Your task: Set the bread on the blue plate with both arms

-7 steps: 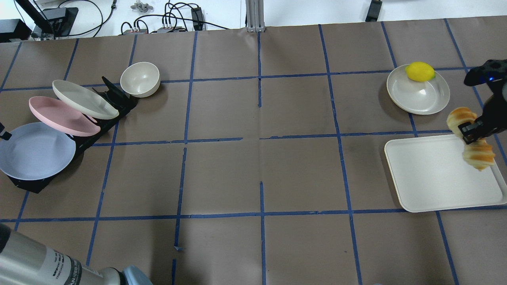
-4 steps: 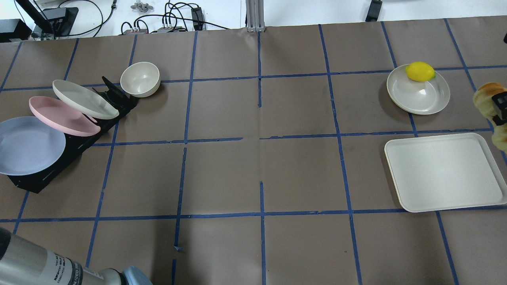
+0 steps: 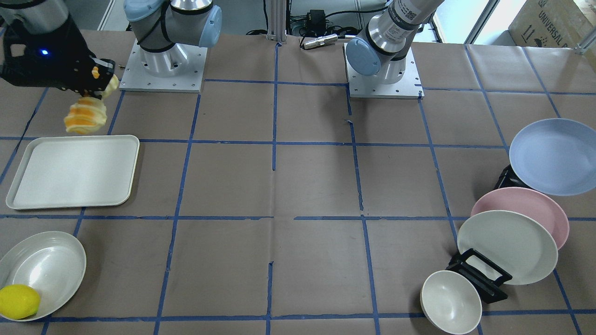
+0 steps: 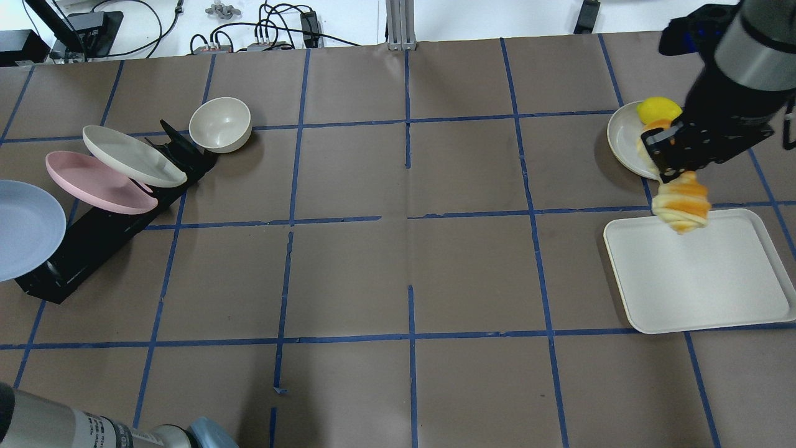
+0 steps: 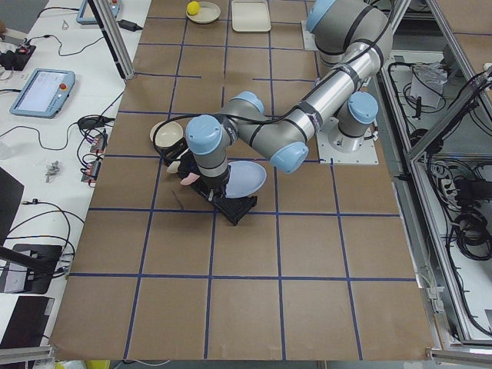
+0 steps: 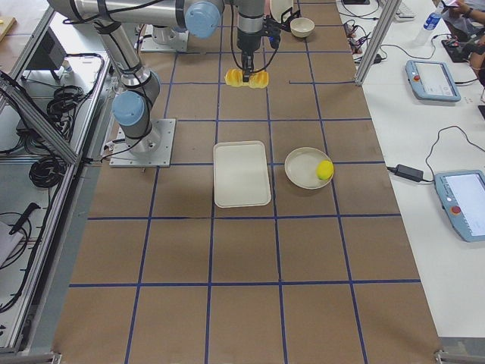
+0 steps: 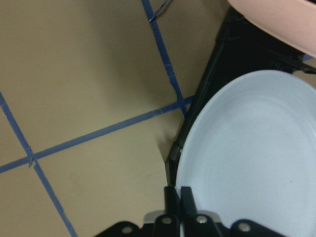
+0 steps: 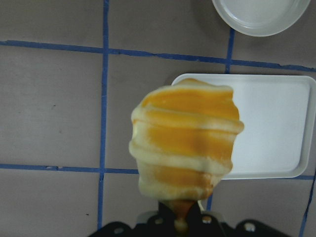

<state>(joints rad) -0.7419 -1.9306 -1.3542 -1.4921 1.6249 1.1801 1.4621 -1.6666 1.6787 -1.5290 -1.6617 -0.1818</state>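
Observation:
The bread (image 4: pixel 681 200), ridged orange and pale yellow, hangs from my right gripper (image 4: pixel 675 163), which is shut on its middle. It is held in the air over the far left corner of the white tray (image 4: pixel 703 280). It fills the right wrist view (image 8: pixel 185 143) and shows in the front view (image 3: pixel 85 116). My left gripper (image 7: pixel 178 193) is shut on the rim of the blue plate (image 7: pixel 252 158). The plate (image 4: pixel 25 230) is held tilted at the left edge, beside the black rack (image 4: pixel 93 239); it shows in the front view (image 3: pixel 554 156).
The rack holds a pink plate (image 4: pixel 99 183) and a cream plate (image 4: pixel 134 155). A cream bowl (image 4: pixel 220 124) stands behind it. A lemon (image 4: pixel 654 109) lies on a cream plate (image 4: pixel 624 140), partly hidden by the right arm.
The blue plate has moved left, off the rack's front end. My right gripper went out past the right edge with the bread and has come back in, further left and higher.

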